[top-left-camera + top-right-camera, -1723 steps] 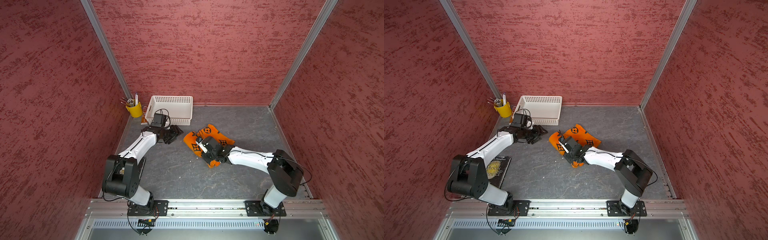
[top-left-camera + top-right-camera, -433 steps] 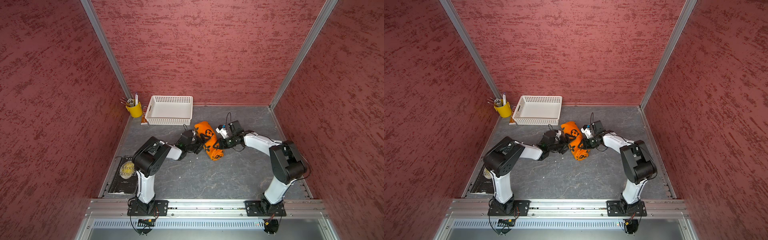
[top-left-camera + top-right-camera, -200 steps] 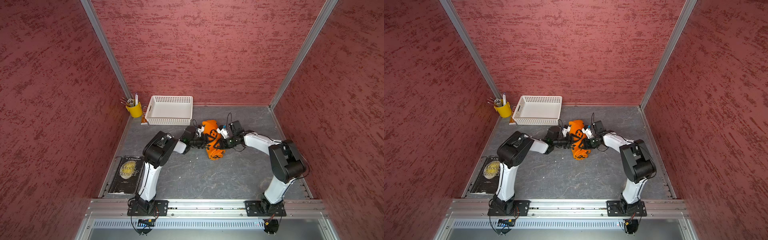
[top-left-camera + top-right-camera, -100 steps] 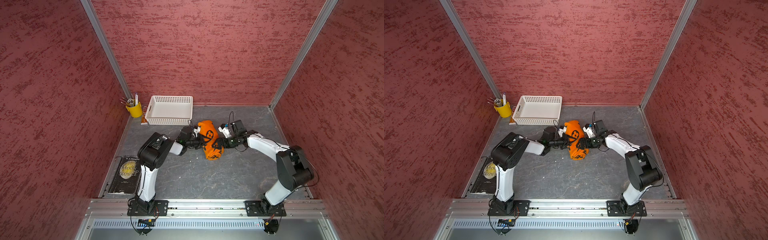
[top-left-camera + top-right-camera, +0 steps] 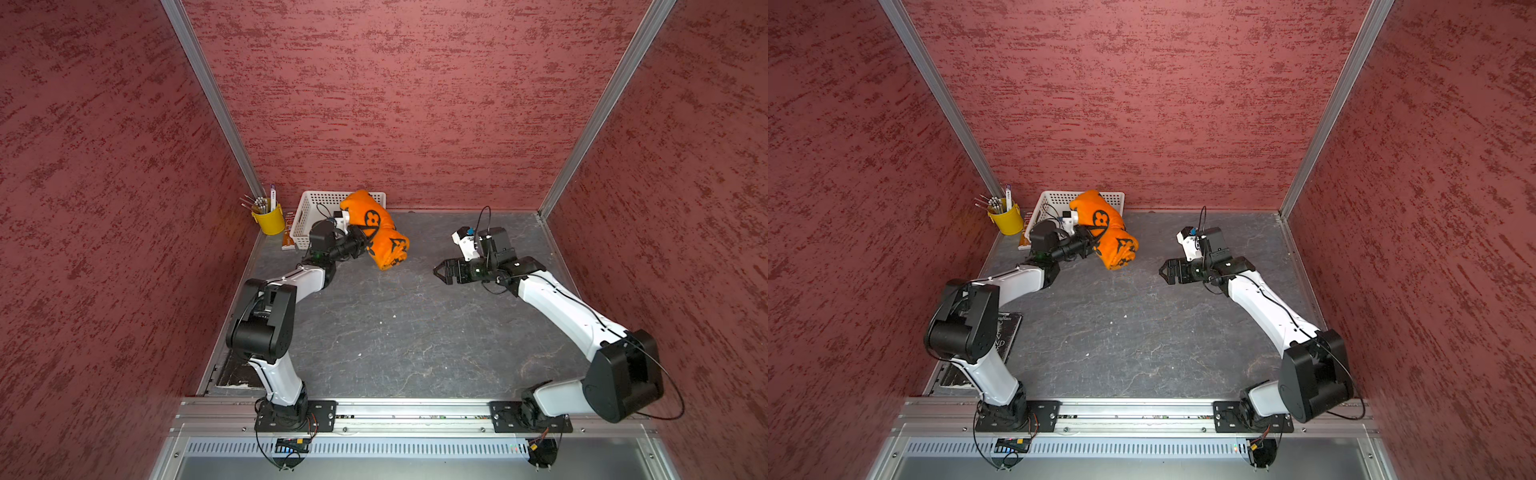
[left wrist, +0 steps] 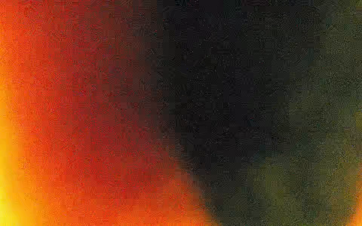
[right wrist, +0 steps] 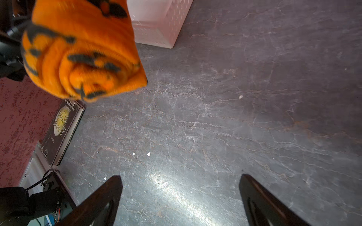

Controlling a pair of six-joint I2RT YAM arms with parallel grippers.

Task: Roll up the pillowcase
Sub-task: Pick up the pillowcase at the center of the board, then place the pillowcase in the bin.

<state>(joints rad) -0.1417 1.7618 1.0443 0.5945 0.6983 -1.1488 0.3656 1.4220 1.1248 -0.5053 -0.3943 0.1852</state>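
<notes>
Though unclear overhead, pillowcase (image 7: pixel 78 49) spiral (right wrist)

pillowcase (image 7: pixel 78 49) is fuzzy cloth; basket (image 5: pixel 302 222) perforated plastic; table (image 7: pixel 235 117) matt, veined, stone-like.

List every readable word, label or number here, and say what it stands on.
"W. S. Maugham": top of the cover of the book, right wrist view.
"The Moon and Sixpence": same cover, gold letters.
Small print low on that cover: too small to read.
Label on the pen in the yellow cup: too blurred to read.
On the pillowcase: patterns only, no words.
</notes>
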